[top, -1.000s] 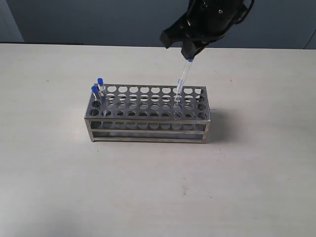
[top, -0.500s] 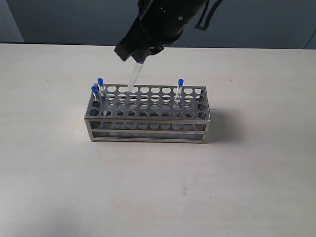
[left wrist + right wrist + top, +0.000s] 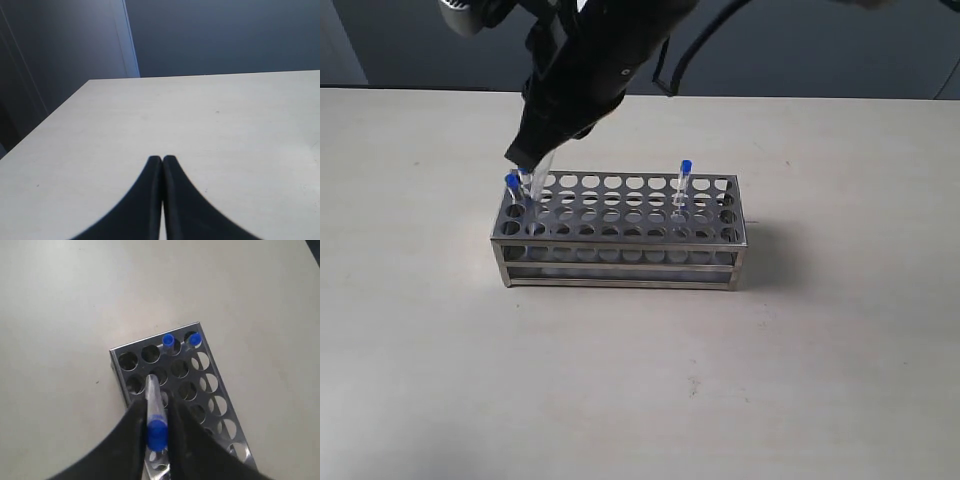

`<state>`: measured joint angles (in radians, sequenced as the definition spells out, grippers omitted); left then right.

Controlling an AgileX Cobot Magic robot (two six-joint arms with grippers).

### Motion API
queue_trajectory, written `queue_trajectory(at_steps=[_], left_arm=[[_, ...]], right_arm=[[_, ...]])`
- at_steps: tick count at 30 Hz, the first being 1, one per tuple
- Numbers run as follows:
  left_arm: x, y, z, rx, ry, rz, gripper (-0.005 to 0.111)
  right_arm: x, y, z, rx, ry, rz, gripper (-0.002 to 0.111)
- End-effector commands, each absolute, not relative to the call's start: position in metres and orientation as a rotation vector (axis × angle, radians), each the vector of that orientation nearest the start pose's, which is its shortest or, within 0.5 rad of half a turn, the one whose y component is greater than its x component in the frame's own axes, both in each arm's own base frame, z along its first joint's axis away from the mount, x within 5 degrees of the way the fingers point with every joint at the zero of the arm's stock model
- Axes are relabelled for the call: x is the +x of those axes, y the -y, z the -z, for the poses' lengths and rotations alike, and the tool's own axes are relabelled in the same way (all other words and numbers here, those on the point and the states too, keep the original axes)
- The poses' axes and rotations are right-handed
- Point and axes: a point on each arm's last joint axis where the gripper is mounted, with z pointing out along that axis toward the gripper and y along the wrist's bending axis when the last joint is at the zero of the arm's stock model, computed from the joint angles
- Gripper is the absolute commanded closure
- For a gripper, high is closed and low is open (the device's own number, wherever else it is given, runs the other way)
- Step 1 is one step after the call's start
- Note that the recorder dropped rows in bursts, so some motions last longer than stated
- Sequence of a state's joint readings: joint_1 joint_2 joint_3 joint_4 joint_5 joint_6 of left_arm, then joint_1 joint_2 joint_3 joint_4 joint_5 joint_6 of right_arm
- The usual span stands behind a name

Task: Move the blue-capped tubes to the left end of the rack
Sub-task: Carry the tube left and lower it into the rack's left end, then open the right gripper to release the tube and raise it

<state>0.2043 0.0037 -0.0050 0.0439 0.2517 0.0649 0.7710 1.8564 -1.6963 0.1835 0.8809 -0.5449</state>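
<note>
Hanging tilted over the left end of the rack [image 3: 620, 262], a blue-capped tube [image 3: 154, 405] is clamped in the jaws of the right gripper [image 3: 156, 409], its tip at an open hole and seemingly not yet seated. Two more tubes [image 3: 168, 339] stand in end holes just beside it, so about half the job looks done. A fourth tube [image 3: 685, 188] waits near the right end. The left gripper [image 3: 162, 161] hovers over the desk [image 3: 820, 350], jaws pressed together and empty.

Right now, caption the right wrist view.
Right tool holds blue-capped clear tube over one end of shiny steel rack.
</note>
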Motion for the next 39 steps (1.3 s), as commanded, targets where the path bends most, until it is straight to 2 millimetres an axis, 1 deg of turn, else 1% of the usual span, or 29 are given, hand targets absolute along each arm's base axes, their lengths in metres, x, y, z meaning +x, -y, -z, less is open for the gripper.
queue_trajectory(at_steps=[1, 6, 10, 13, 20, 30, 39], left_arm=[[0.054, -0.012, -0.191, -0.087, -1.727, -0.232, 0.106], [0.054, -0.012, -0.191, -0.087, -1.727, -0.232, 0.106], [0.054, -0.012, -0.191, -0.087, -1.727, -0.232, 0.106], [0.054, -0.012, -0.191, -0.087, -1.727, -0.232, 0.106], [0.054, -0.012, -0.191, -0.087, -1.727, -0.232, 0.106], [0.054, -0.012, -0.191, -0.087, -1.727, -0.232, 0.106], [0.054, -0.012, -0.191, -0.087, -1.727, -0.232, 0.106]], right_arm=[[0.301, -0.309, -0.319, -1.504, -2.027, -0.29, 0.108], [0.307, -0.318, -0.323, -1.528, -2.032, -0.316, 0.108], [0.312, -0.327, -0.317, -1.553, -2.041, -0.318, 0.108], [0.31, -0.335, -0.315, -1.577, -2.039, -0.326, 0.108], [0.313, -0.342, -0.297, -1.614, -2.076, -0.317, 0.108], [0.317, -0.346, -0.283, -1.619, -2.099, -0.316, 0.108], [0.324, -0.353, -0.262, -1.621, -2.121, -0.321, 0.108]])
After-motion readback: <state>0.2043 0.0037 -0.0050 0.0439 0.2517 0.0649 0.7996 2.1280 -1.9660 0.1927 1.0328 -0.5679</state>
